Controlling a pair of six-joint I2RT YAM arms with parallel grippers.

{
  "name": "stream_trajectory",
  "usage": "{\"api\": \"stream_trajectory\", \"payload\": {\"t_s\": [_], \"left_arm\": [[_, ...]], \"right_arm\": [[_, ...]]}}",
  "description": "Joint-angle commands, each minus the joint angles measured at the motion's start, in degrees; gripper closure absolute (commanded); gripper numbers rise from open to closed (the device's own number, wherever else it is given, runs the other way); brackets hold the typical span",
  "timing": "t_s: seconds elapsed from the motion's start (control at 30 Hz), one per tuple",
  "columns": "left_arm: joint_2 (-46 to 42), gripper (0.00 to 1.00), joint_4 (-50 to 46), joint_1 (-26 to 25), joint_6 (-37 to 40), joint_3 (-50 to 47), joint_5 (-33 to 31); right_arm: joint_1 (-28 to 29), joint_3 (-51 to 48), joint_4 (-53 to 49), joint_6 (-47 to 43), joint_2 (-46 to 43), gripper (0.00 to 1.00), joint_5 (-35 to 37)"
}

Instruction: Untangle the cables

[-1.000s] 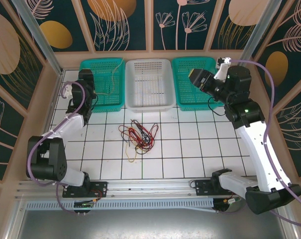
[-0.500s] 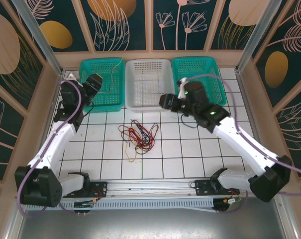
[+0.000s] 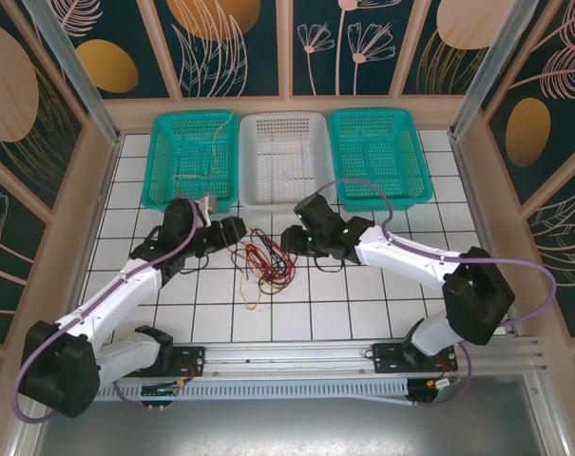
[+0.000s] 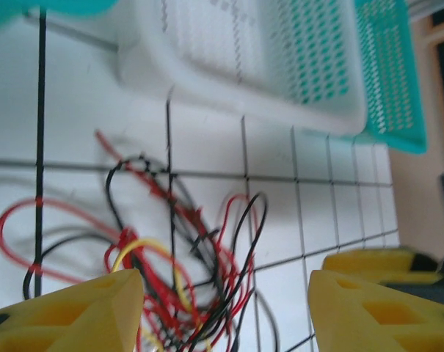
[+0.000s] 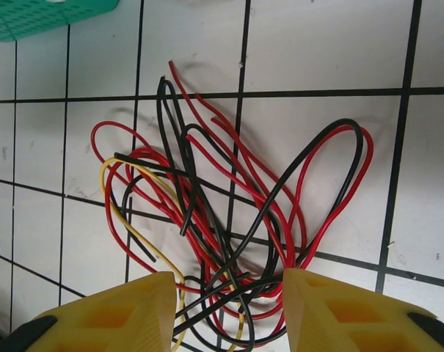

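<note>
The cables [image 3: 264,261] lie in one tangle of red, black and pale yellow strands on the white tiled table, in the middle. My left gripper [image 3: 235,231] is well above the tangle's left edge. In the left wrist view the left gripper [image 4: 222,315] is open, its yellow fingers [image 4: 75,308] set wide on either side of the cables [image 4: 185,242]. My right gripper [image 3: 292,237] is at the tangle's upper right. In the right wrist view the right gripper [image 5: 229,308] is open, with the lower loops of the cables [image 5: 229,198] lying between its fingertips.
Three baskets stand in a row at the back: a teal one [image 3: 168,157] at left with a pale strand [image 3: 211,152] in it, a white one [image 3: 285,195] in the middle, a teal one [image 3: 377,195] at right. Tiled floor stretches out around the tangle.
Both arms have swung from the baskets at the back down to the tangle in the middle. The jaws of both grippers have narrowed.
</note>
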Motion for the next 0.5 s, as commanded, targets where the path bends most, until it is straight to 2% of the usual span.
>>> {"api": "stream_trajectory", "payload": {"t_s": [0.0, 0.2, 0.47], "left_arm": [[-2.7, 0.39, -2.9, -2.3, 0.8, -2.3, 2.8], [-6.9, 0.39, -1.5, -3.2, -1.8, -5.8, -0.2], [-1.2, 0.41, 4.1, -3.2, -3.6, -3.2, 0.1]], "right_arm": [[0.3, 2.1, 0.7, 1.1, 0.9, 0.57, 2.2], [-1.4, 5.5, -2.1, 0.2, 5.0, 0.57, 3.4], [-1.5, 6.8, -0.7, 2.2, 8.5, 0.61, -0.3]]}}
